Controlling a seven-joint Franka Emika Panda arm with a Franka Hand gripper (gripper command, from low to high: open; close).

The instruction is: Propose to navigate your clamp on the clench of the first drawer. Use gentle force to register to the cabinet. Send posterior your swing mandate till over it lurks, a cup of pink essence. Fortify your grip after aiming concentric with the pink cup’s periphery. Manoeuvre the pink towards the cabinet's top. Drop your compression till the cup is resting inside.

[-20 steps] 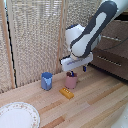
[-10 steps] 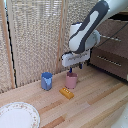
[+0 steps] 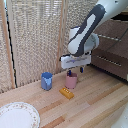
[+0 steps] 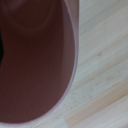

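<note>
Above pink cup (image 3: 71, 81), clamp (image 3: 75, 71) raised since earlier, cup on table

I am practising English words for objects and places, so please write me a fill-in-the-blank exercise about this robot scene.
1. The gripper hangs right above the small ____ plastic cup.
2. The flat yellow block lies on the wooden ____ in front of that cup.
3. The small blue plastic cup stands on the exterior view's ____ of the pink one.
4. The round white patterned plate holds ____.

Missing words: pink; table; left; nothing
</note>
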